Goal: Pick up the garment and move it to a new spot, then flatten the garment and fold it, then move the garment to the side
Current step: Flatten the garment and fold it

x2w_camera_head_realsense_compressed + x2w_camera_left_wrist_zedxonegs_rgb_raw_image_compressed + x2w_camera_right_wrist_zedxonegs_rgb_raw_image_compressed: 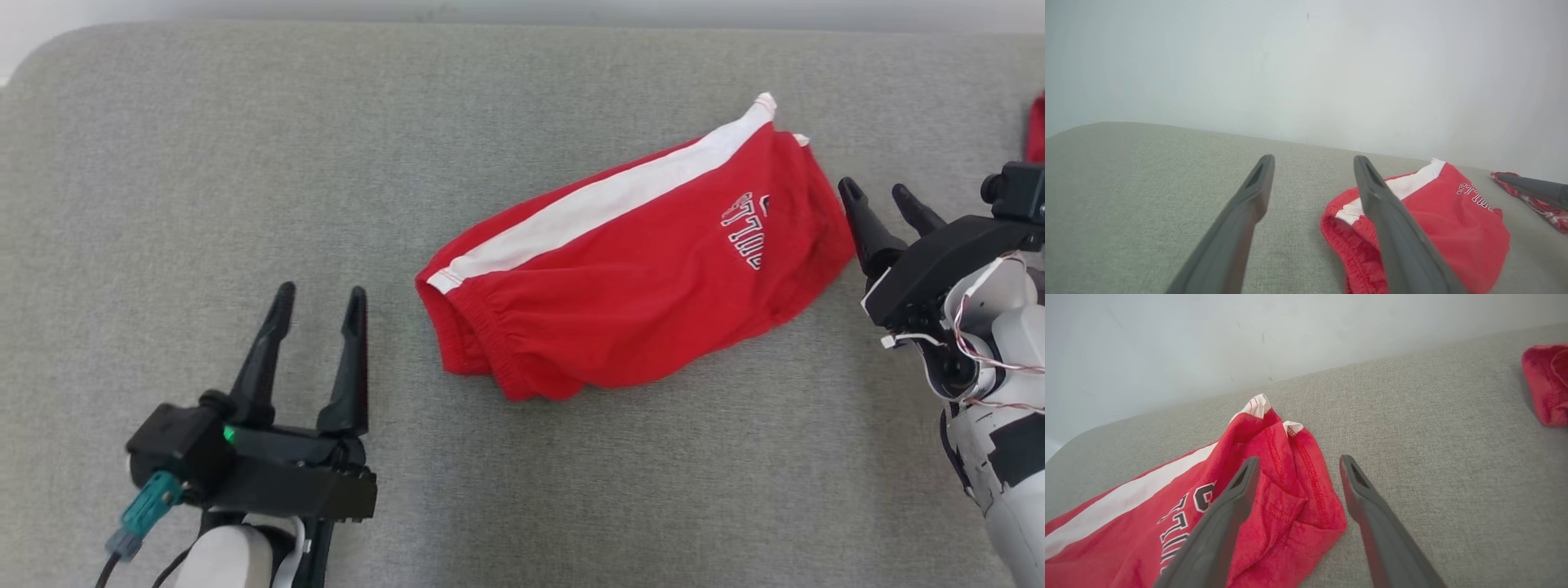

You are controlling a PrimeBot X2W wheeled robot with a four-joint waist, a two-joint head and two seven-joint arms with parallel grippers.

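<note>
Two pincers: the left pincer (321, 298) and the right pincer (876, 189) both stand spread wide, with nothing between the fingers.
Left side: well above the grey cloth, pointing away from the robot, a short way off the waistband (490, 327) and not touching it.
Right side: angled in at the leg hems (1306, 469), its nearer fingertip just beside the cloth; I cannot tell whether it touches.
Garment: the garment (637, 278) is a pair of red shorts with a white stripe (604, 200) and lettering. It lies slantwise between the two pincers, doubled over itself and a bit rumpled.
Feel, I'd say: light, thin and limp. It should sag and swing from any one pinch, and the layers look free to slide apart.
Where to hold: the gathered waistband looks the thickest, grippiest edge for the left. The stitched hem corners suit the right. One hold at each end should keep it from bunching, and the pinch should take every layer, not only the top one.
Tabletop: the tabletop (245, 163) is padded in rough grey weave, likely to drag on the cloth, so lifting looks better than sliding.
Beyond: another red cloth (1545, 384) lies well off past the right pincer, and a pale wall (1306, 61) stands behind.
</note>
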